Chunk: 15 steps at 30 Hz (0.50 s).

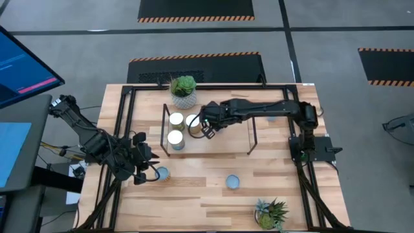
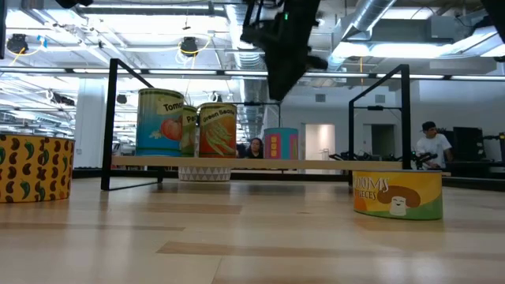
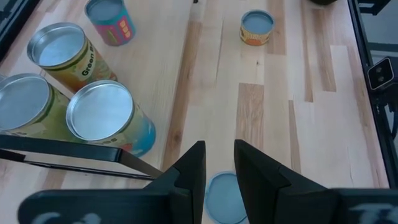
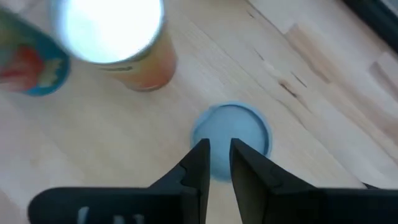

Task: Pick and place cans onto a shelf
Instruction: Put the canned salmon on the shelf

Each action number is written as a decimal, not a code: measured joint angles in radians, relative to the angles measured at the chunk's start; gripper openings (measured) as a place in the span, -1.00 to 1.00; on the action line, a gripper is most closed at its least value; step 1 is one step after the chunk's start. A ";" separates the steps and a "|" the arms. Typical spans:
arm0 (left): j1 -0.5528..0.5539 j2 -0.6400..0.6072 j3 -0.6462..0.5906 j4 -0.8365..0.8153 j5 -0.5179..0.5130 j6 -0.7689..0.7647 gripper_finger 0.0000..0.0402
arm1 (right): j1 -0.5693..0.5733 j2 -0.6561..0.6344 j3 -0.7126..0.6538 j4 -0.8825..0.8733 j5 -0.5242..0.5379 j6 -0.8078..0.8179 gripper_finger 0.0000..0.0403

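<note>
The shelf (image 1: 223, 144) stands mid-table. Three tall cans (image 1: 176, 129) stand upright on its left end. A short pink-and-teal can (image 2: 280, 143) stands upright on the board just right of them. My right gripper (image 4: 216, 146) hangs open above that can's pale blue top (image 4: 239, 130), well clear of it in the low view. Near the table's left edge, my left gripper (image 3: 219, 150) hovers open over a yellow bean-patterned can (image 2: 31, 167), which stands on the table. A yellow mushroom can (image 1: 233, 182) stands on the table near the front.
A white pot with a succulent (image 1: 184, 90) stands at the shelf's far left corner. A spiky potted plant (image 1: 272, 213) sits at the table's near right. The shelf's black wire frames (image 2: 110, 118) rise at both ends. People (image 2: 430, 142) show in the room behind.
</note>
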 joint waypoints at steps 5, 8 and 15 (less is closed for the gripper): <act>0.000 0.000 0.000 0.000 0.004 -0.026 -0.64 | 0.049 0.000 0.134 -0.098 0.018 0.006 -0.57; 0.000 0.000 0.000 0.000 0.002 -0.034 -0.64 | 0.085 0.000 0.209 -0.106 0.018 0.059 -0.57; 0.003 0.000 0.000 0.000 -0.022 0.028 -0.64 | 0.221 0.000 0.349 -0.177 0.012 0.084 -0.57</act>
